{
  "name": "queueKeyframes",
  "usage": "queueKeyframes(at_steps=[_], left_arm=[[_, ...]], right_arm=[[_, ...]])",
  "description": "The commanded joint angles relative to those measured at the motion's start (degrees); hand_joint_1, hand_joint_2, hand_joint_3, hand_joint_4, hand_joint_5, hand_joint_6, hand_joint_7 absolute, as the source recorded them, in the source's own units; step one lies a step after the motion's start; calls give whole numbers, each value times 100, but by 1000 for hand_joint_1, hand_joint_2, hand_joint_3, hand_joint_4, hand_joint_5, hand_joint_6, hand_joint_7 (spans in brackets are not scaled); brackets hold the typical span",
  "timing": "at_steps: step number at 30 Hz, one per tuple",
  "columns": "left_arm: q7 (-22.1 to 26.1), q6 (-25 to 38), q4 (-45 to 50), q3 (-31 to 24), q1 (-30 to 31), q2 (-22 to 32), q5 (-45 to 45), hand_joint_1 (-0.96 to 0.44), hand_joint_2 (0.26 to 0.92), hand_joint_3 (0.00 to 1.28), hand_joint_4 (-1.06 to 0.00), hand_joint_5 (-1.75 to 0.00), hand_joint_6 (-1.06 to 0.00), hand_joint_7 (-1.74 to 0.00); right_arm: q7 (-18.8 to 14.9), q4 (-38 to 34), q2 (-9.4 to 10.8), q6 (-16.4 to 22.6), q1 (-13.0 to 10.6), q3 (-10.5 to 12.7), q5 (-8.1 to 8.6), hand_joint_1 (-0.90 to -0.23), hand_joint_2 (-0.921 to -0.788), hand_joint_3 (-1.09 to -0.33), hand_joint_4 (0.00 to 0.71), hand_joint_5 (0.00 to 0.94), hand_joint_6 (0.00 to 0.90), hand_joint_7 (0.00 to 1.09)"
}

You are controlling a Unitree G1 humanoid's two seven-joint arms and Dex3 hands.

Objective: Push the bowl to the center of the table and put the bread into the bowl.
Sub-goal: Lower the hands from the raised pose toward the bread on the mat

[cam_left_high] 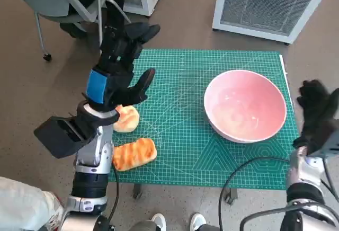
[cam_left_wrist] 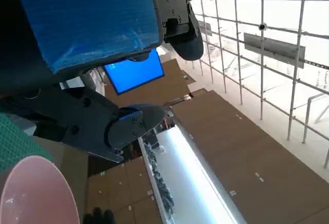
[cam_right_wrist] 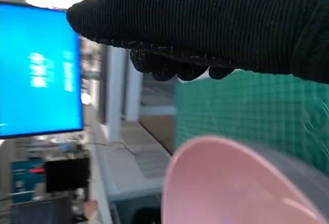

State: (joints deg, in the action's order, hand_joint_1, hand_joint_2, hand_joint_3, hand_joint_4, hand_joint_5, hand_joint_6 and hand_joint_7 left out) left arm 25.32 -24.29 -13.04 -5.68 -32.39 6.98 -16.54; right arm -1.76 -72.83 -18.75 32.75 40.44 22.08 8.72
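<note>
Two robot hands: both raised off the surface, neither holding anything.
Left robot hand (cam_left_high: 119, 69): blue-taped back up, black fingers spread apart high above the back-left part of the green mat (cam_left_high: 180, 151), beyond the bread.
Right robot hand (cam_left_high: 317, 115): gloved, hovering at the mat's right edge just beside the bowl; its fingers look loosely apart, nothing in them.
Bread (cam_left_high: 133, 154): two pieces on the mat's left side, a long toasted one near the front edge and a rounder bun (cam_left_high: 127, 118) just behind it, partly hidden by the left robot hand.
Bowl (cam_left_high: 245, 105): pink, empty, upright, sitting right of the mat's middle.
Progress: judged early; the bowl looks not yet centred, and no bread is inside.
Left to do: nudge the bowl leftward, then lift bread in.
</note>
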Motion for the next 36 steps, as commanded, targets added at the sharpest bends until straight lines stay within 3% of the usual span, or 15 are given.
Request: queueKeyframes(at_steps=[1, 5, 14, 21, 36], left_arm=[[-23, 64, 180, -54, 94, 77, -41, -268, 757, 724, 1, -684, 1, -946], [-39, 95, 250, -79, 137, 101, -47, -270, 758, 719, 1, -686, 1, -948], [-46, 156, 415, -151, 273, 164, -76, -272, 762, 708, 1, -689, 1, -951], [-58, 202, 505, -193, 359, 193, -107, -261, 765, 701, 1, -684, 1, -947], [-240, 370, 833, -234, 569, 256, -40, -251, 771, 693, 1, -677, 1, -939]], right_arm=[[36, -154, 200, -300, 11, -55, -34, -478, -921, -783, 277, 2, 71, 484], [-54, -201, 324, -453, 84, -56, -6, -480, -921, -789, 279, 4, 75, 483], [-82, -253, 652, -675, 287, -244, -128, -474, -921, -812, 274, 2, 74, 483], [-75, -251, 856, -752, 428, -405, -226, -489, -921, -823, 279, 5, 69, 485], [-161, -272, 1327, -797, 830, -495, -302, -510, -921, -808, 288, 6, 66, 503]])
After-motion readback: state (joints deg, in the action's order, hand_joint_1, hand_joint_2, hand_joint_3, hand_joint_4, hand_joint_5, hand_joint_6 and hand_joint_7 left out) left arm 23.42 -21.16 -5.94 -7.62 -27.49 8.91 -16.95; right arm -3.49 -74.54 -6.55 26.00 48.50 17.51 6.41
